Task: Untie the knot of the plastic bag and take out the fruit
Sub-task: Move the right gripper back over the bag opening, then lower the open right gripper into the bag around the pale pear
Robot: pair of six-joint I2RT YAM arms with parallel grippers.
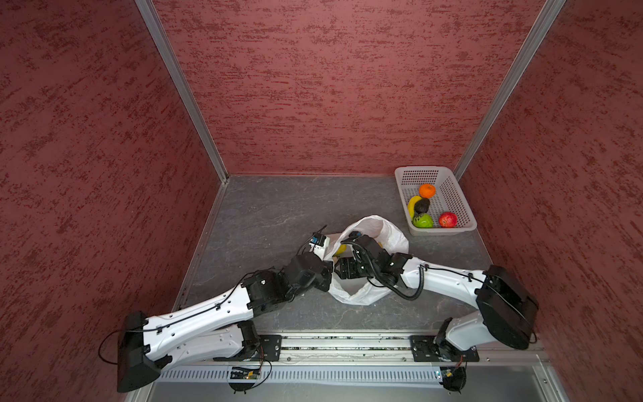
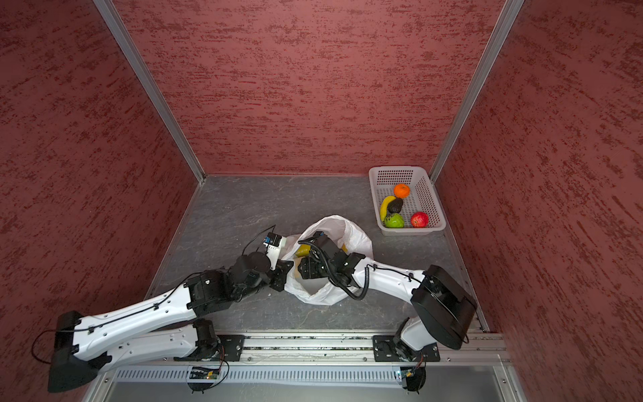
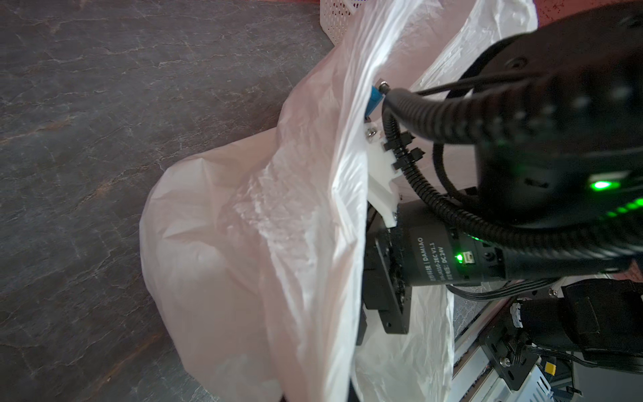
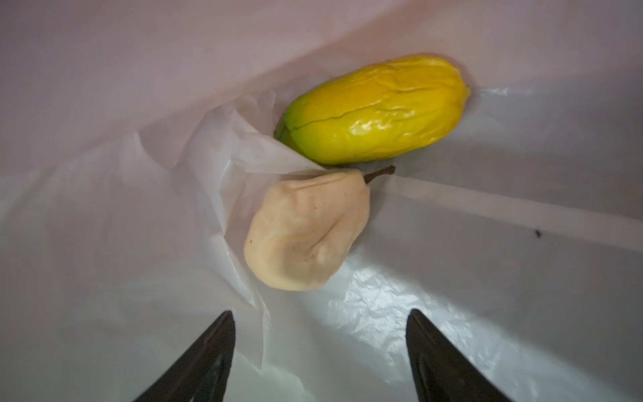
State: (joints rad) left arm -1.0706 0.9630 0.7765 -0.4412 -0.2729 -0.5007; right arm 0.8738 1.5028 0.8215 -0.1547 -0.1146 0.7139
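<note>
The white plastic bag (image 1: pixel 393 236) (image 2: pixel 360 236) lies mid-table with its mouth held wide; the knot is out of view. My left gripper (image 1: pixel 331 269) is shut on the bag's near-left rim, and the film (image 3: pixel 243 243) stretches across the left wrist view and hides the jaws. My right gripper (image 4: pixel 320 313) is inside the bag, open and empty. Just ahead of its fingertips lies fruit: a pale pear-shaped piece (image 4: pixel 306 233) and, beyond it, a green-yellow mango (image 4: pixel 375 108) (image 1: pixel 341 249).
A white perforated basket (image 1: pixel 462 209) (image 2: pixel 431 205) stands at the back right against the wall. It holds an orange (image 1: pixel 427 190), a banana (image 1: pixel 413 205), an avocado (image 1: pixel 422 206), a green apple (image 1: pixel 423 221) and a red apple (image 1: pixel 448 220). Red walls enclose the table.
</note>
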